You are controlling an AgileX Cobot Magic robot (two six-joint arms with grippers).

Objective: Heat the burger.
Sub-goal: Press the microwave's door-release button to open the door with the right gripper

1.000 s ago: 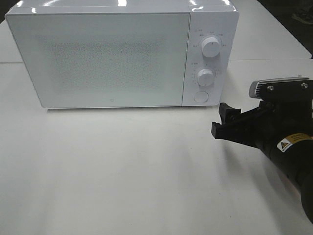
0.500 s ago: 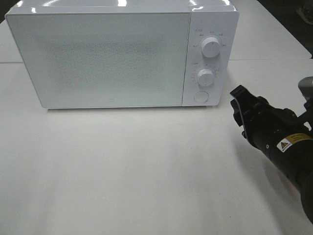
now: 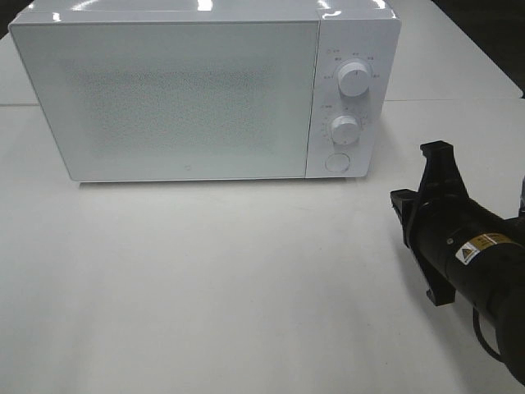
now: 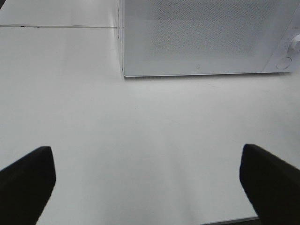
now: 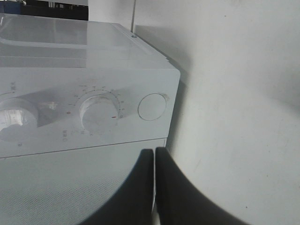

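The burger shows in no view. A white microwave (image 3: 180, 90) stands at the back of the table with its door closed, so its inside is hidden. My right gripper (image 3: 402, 201) hovers to the right of the microwave's control panel, apart from it. In the right wrist view its fingers (image 5: 154, 178) are pressed together with nothing between them, pointing toward the round button (image 5: 152, 106). My left gripper (image 4: 150, 187) is open, its two black fingertips wide apart over bare table in front of the microwave's left corner.
The control panel carries an upper knob (image 3: 353, 78), a lower knob (image 3: 344, 129) and a round button (image 3: 337, 162). A white table (image 3: 205, 279) spreads in front of the microwave. The right arm's black body (image 3: 480, 263) fills the right side.
My right gripper has shut its jaws, rolled its wrist and dropped slightly, staying to the right of the microwave's panel. The microwave and left gripper have not moved.
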